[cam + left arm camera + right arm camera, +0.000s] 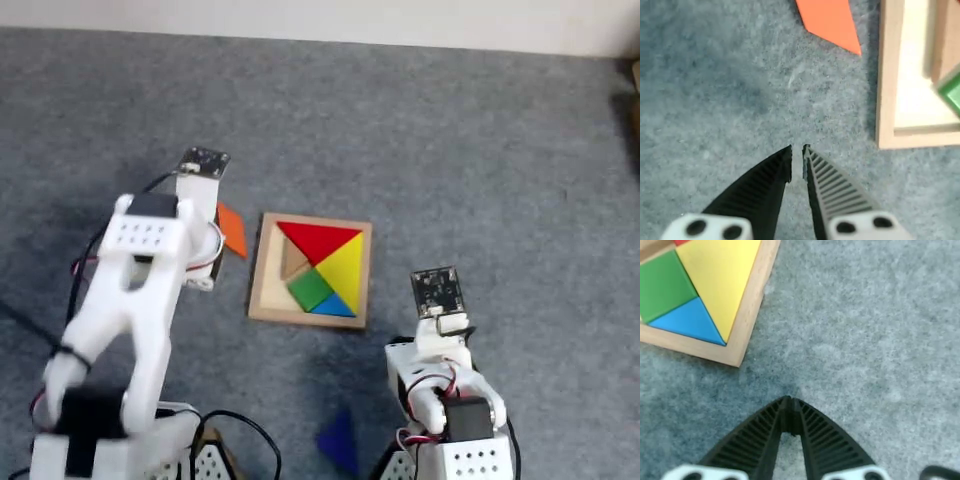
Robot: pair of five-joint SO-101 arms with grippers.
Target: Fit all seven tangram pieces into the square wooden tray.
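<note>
Two white robot arms work over a grey carpet [480, 130], shown from above and from each wrist.

The left gripper [797, 151] points down at the carpet. Its ribbed fingers are drawn almost together, with a thin slit between the tips, and hold nothing. Well ahead of those tips an orange piece [830, 22] lies flat on the carpet, near the outer wall of the square wooden tray [887, 75] but not touching it. The edge of a green square [952, 92] shows inside that wall.

The right gripper [790, 405] has its fingers pressed together tip to tip, also empty. Ahead of them and off to one side lies a corner of the tray. A yellow triangle [720, 275] and a blue triangle [687, 322] sit there beside the green square, all flush inside the rim.

The high view adds more. A red triangle [320, 240] fills the tray's far side, and a wood-coloured piece [293, 262] sits on the side nearest the left fingers. A dark blue piece [338, 440] lies loose on the carpet behind the right fingers, near the arm bases. That view also places the tray between the two grippers.
</note>
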